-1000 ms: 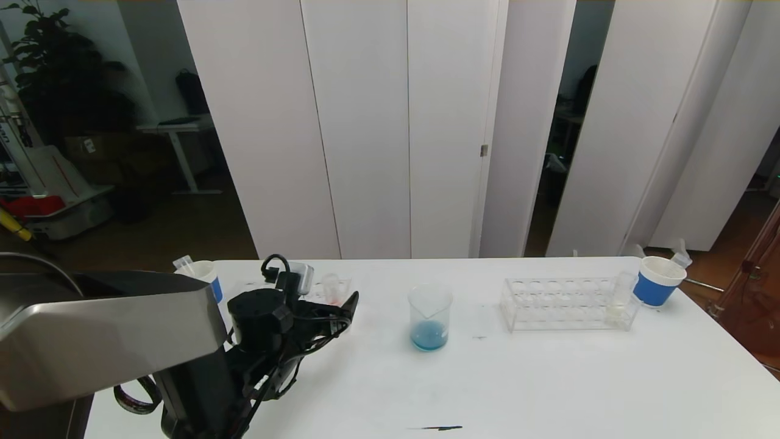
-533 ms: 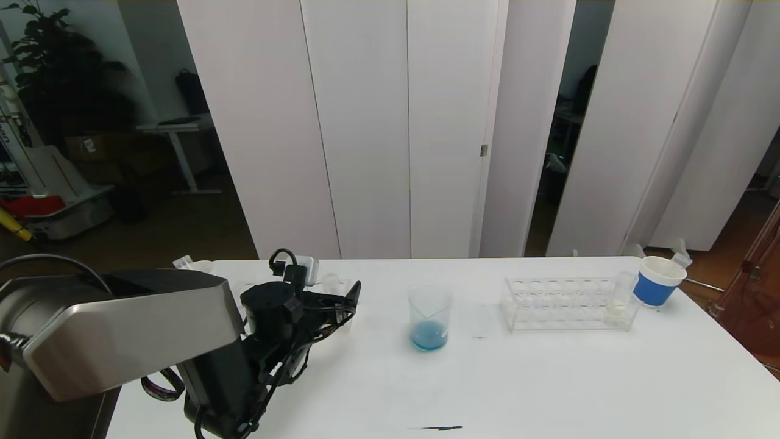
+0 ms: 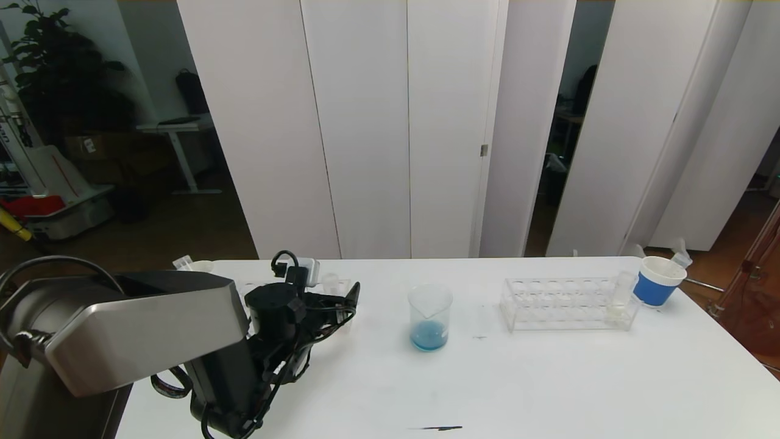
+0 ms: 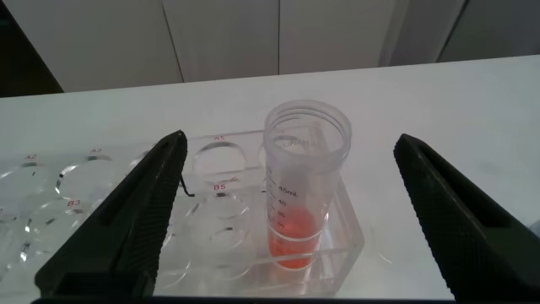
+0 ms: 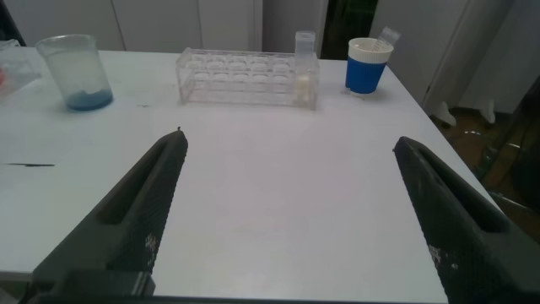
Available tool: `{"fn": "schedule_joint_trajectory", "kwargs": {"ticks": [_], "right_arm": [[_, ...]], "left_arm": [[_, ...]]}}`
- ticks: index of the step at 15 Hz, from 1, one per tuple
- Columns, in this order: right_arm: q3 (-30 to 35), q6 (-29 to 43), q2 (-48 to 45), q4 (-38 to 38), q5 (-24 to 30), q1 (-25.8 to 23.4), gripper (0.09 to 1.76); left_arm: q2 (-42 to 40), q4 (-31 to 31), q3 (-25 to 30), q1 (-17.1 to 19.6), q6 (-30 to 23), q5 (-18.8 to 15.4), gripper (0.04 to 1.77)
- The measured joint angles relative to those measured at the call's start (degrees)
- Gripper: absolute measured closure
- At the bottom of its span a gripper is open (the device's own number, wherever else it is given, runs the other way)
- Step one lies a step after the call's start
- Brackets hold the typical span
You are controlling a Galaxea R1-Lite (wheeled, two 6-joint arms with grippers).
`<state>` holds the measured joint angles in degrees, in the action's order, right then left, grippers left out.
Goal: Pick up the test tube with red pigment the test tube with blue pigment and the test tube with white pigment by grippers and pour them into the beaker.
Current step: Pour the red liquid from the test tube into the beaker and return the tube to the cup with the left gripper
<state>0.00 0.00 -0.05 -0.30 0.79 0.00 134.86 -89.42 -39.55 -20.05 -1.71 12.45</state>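
The test tube with red pigment (image 4: 305, 194) stands upright in the end slot of a clear rack (image 4: 101, 169) at the table's left. My left gripper (image 4: 288, 142) is open, its fingers wide on either side of that tube and not touching it. In the head view this gripper (image 3: 347, 302) is right at the rack. The beaker (image 3: 430, 317) at mid-table holds blue liquid. The test tube with white pigment (image 3: 620, 297) stands at the right end of a second rack (image 3: 563, 305). My right gripper (image 5: 288, 142) hangs open over bare table, holding nothing. The test tube with blue pigment is out of view.
A white paper cup with a blue band (image 3: 658, 280) stands right of the second rack, near the table's right edge. Another cup (image 3: 196, 266) peeks out behind my left arm. A dark mark (image 3: 436, 428) lies near the front edge.
My left arm has moved forward towards the left rack, covering more of the cup behind it. The beaker, the right rack and its tube have not moved.
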Motion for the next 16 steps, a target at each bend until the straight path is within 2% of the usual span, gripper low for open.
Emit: {"fn": "schedule_joint_trajectory", "kwargs": {"ticks": [3, 13, 14, 15, 16], "right_arm": [[0.00, 0.00, 0.00, 0.00, 0.02, 0.00, 0.10], [0.00, 0.00, 0.00, -0.02, 0.06, 0.00, 0.10], [0.00, 0.02, 0.00, -0.02, 0.02, 0.00, 0.10], [0.00, 0.00, 0.00, -0.02, 0.06, 0.00, 0.10], [0.00, 0.00, 0.00, -0.02, 0.05, 0.00, 0.10]], "left_arm": [[0.33, -0.02, -1.38, 0.11, 0.06, 1.11, 0.06], [1.07, -0.02, -2.12, 0.54, -0.16, 1.13, 0.06], [1.08, -0.02, -2.12, 0.55, -0.24, 1.16, 0.16], [1.11, -0.02, -2.12, 0.55, -0.29, 1.13, 0.43], [1.13, 0.00, -2.12, 0.55, -0.22, 1.11, 0.83]]}}
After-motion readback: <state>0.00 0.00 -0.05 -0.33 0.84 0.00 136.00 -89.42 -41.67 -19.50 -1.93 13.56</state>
